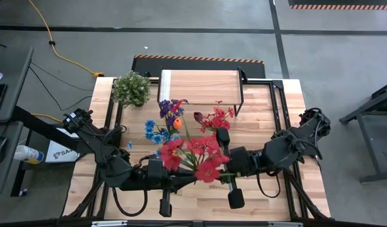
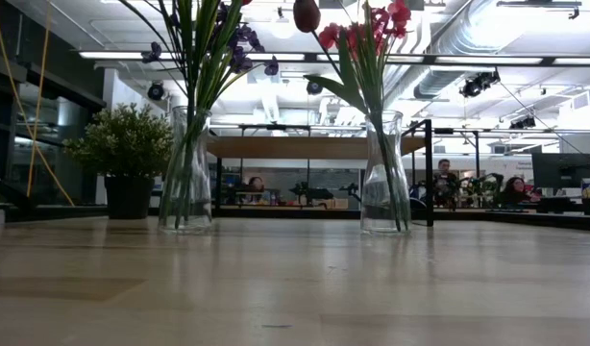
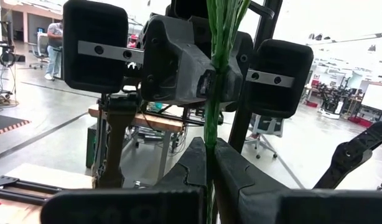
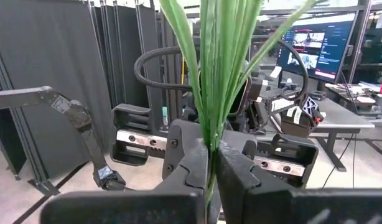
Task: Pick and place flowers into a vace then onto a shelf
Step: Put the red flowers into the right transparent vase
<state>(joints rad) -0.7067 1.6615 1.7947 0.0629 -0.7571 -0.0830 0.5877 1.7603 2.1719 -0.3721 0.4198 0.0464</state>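
We held one bunch of red flowers (image 1: 196, 157) with both of our grippers, close to the front edge of the table (image 1: 269, 195) and about halfway along it. Our left gripper (image 3: 211, 163) was pinched shut on the green stems (image 3: 213, 93), and our right gripper (image 4: 213, 163) was pinched shut on the same stems, facing the left one. So the two grippers met nose to nose, with the stems squeezed between them. The stems stood almost straight up, with the red blooms on top and the cut ends pointing down. Two glass vases stood farther back on the table. The left vase (image 2: 186, 173) had blue and purple flowers (image 1: 168, 113) in it, and the right vase (image 2: 385, 178) had red ones (image 1: 217, 118). The shelf (image 1: 200, 85) sat at the back edge of the table, behind both vases, next to a small potted plant (image 1: 131, 88) near the back left corner. We thought the bunch had to go away from us, toward the back, and then down, stems first. Both arms were just as near, since both held it.
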